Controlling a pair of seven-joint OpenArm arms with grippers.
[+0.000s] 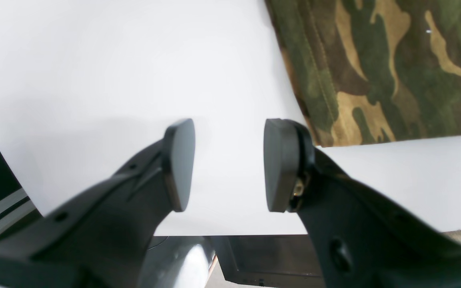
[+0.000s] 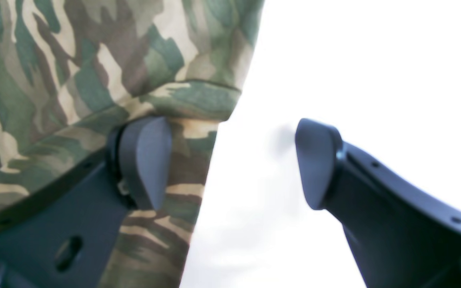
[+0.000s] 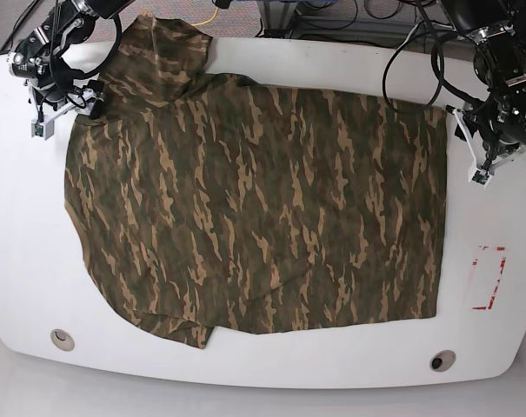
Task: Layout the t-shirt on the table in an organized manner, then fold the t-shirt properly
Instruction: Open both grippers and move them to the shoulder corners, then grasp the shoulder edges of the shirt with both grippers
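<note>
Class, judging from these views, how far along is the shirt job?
Done: the t-shirt lies spread nearly flat on the table. In hand: nothing; the left pincer and right pincer stand open at opposite ends. Left: one rumpled sleeve and every fold.

Base view: overhead, facing down on the whole table (image 3: 271,369). Wrist views: close, each sharing one t-shirt (image 3: 254,208) edge

cables (image 3: 332,22): you'll see a dark tangle past the far edge
yellow cable (image 3: 212,12): among them, upper centre
</note>
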